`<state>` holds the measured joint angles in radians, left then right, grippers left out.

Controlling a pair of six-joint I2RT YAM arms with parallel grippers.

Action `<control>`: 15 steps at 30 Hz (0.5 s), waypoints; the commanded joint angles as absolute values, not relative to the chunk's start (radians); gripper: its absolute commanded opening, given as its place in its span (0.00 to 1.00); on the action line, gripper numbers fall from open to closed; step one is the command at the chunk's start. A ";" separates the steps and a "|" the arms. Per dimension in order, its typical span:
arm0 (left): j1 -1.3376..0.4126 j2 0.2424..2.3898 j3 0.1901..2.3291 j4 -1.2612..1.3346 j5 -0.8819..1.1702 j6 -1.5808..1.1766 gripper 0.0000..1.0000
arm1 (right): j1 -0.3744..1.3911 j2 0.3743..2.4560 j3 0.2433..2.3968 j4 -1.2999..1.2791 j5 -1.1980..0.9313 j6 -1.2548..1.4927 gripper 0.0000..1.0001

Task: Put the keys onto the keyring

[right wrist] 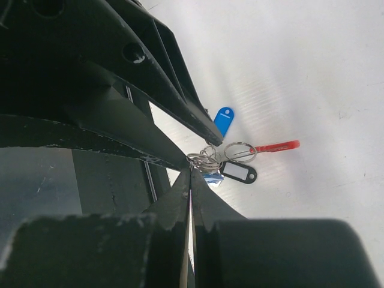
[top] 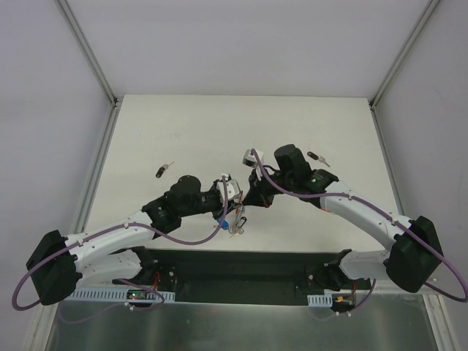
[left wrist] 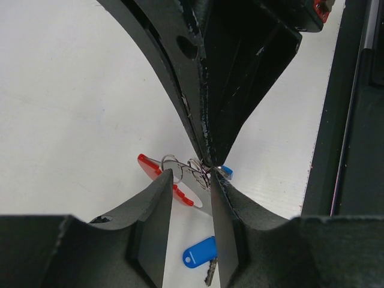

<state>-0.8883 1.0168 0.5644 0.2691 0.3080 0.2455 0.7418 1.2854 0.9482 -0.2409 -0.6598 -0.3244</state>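
Note:
The keyring is a red plastic band (left wrist: 157, 170) with a silver ring (left wrist: 170, 161) and a tangle of small rings; it also shows in the right wrist view (right wrist: 277, 146). My right gripper (right wrist: 191, 170) is shut on the tangle of rings (right wrist: 205, 158) and holds it well above the table. My left gripper (left wrist: 189, 180) is open, its fingertips on either side of the rings. A blue-headed key (left wrist: 198, 255) shows below, between my left fingers and apart from them. A black tag with a white label (right wrist: 239, 172) hangs on the rings. From above, both grippers (top: 228, 210) (top: 247, 206) meet over the bundle (top: 235, 224).
Two black-headed keys lie loose on the white table, one at the left (top: 164, 170) and one at the right (top: 318, 157). The dark base plate (top: 241, 265) runs along the near edge, close behind the grippers. White walls enclose the table.

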 commanded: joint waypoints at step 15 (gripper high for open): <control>-0.879 1.031 0.565 0.324 0.284 0.213 0.17 | 0.755 1.236 0.991 -0.235 -0.647 -0.328 0.01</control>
<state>-0.8883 1.0435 0.5640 0.2790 0.3046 0.2188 0.7452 1.2755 0.9482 -0.2409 -0.6399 -0.3241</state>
